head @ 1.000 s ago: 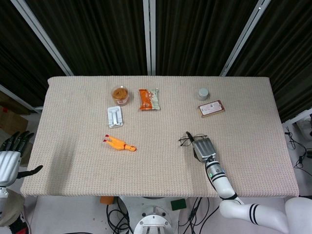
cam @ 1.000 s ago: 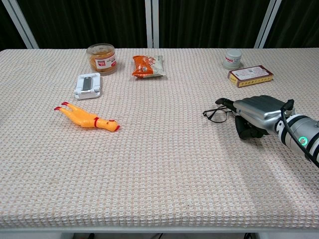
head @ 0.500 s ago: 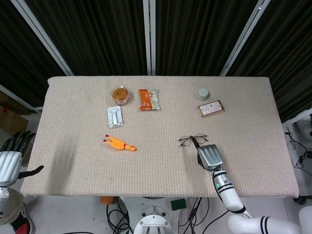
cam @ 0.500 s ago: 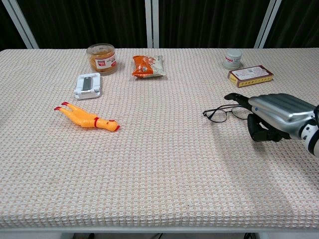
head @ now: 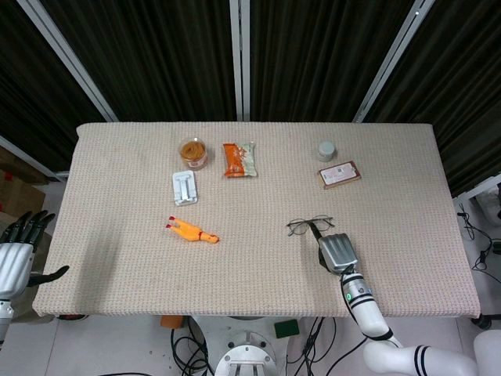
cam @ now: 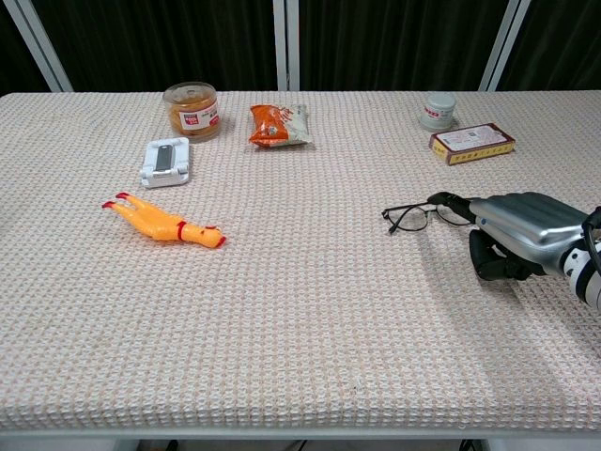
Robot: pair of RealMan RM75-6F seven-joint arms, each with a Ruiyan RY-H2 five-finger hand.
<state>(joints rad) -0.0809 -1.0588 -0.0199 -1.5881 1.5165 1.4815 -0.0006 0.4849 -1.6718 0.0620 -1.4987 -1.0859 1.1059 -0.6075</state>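
Note:
A pair of thin black-framed glasses (head: 309, 225) (cam: 421, 214) lies flat on the woven table cloth, right of centre. My right hand (head: 337, 252) (cam: 522, 231) rests on the table just beside them, on the near right. Most of its fingers (cam: 496, 263) are curled under the palm with nothing in them. Its index finger reaches to the right end of the glasses frame. My left hand (head: 16, 254) hangs off the table's left edge with its fingers spread and holds nothing; only the head view shows it.
A yellow rubber chicken (cam: 164, 222) lies left of centre. Behind it are a white holder (cam: 166, 161), a round jar (cam: 191, 108) and an orange snack bag (cam: 278, 125). A small grey pot (cam: 438, 110) and a red-brown box (cam: 471, 144) sit at the back right.
My right hand has pulled back off the glasses toward the near right edge, uncovering them. The glasses have not moved. The left hand has barely moved.

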